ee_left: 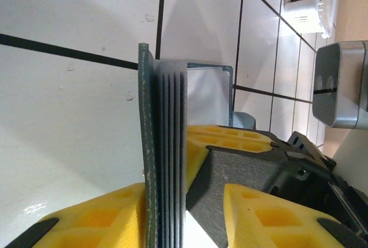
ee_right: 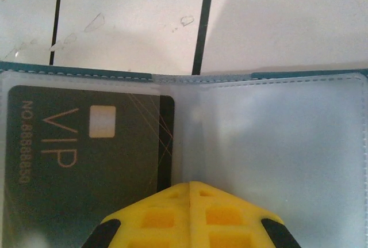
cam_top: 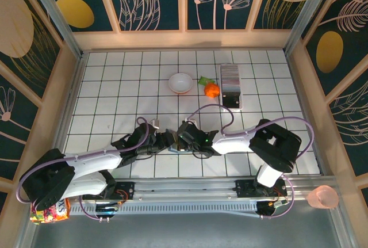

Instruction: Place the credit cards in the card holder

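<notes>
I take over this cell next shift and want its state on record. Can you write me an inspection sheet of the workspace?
Surface: white tiled table, black grid lines, a few smudges.
Job's things: holder lies open by the arms, a dark VIP card in one pocket; card stack at the far side.
Clutter: white bowl and orange toy on the table; snack packet and pink cup off it.
Grippers: right gripper jaws shut, tips at the holder's clear pocket; left gripper jaws astride the holder's edge, grip cannot be told.
Cables: purple-grey cables loop above the arms.
Surroundings: wood-framed walls with a leaf pattern.
</notes>
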`<control>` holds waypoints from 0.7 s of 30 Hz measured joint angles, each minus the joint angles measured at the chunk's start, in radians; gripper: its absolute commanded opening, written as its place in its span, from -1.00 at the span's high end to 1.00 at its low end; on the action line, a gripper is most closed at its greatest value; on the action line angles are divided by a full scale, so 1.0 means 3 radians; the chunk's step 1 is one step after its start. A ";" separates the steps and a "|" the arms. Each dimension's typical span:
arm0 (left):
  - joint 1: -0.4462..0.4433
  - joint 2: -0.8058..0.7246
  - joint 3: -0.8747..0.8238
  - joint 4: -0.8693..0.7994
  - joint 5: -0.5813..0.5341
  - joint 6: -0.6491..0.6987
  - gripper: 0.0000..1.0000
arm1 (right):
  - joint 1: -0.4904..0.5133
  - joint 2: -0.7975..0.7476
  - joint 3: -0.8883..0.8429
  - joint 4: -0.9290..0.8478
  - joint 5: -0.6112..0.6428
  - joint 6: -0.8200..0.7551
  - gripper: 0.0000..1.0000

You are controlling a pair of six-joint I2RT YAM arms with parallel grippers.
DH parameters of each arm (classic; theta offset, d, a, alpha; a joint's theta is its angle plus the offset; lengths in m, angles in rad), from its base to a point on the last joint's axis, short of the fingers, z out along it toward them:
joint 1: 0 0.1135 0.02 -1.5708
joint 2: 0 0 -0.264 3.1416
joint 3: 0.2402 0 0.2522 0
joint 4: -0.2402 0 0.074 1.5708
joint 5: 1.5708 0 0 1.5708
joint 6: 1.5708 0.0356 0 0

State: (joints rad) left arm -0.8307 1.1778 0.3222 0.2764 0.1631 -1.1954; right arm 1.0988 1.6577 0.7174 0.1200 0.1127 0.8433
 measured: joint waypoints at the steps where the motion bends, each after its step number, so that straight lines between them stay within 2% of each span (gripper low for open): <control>1: -0.0003 -0.0025 0.0000 -0.0051 -0.0033 0.0013 0.33 | 0.0018 -0.0005 0.0000 -0.0009 0.0000 -0.0001 1.00; 11: -0.0004 -0.0223 0.0000 -0.0504 -0.0345 0.0145 0.88 | 0.0128 -0.0161 -0.0001 -0.0080 0.0039 -0.0003 1.00; 16: -0.0006 -0.0369 0.0000 -0.0713 -0.0479 0.0193 0.97 | 0.0155 -0.0455 -0.0001 -0.0287 0.0225 0.0003 0.81; 20: -0.0006 -0.0505 0.0038 -0.1016 -0.0614 0.0252 1.00 | 0.0151 -0.0605 0.0010 -0.0591 0.0465 0.0029 0.54; 21: -0.0006 -0.0532 0.0064 -0.1102 -0.0652 0.0272 1.00 | 0.0151 -0.0605 0.0024 -0.0698 0.0526 0.0045 0.39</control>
State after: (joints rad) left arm -0.8326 1.0183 0.3412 -0.0544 -0.0326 -1.1137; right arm 1.1442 1.4761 0.7246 -0.0895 0.2707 0.8566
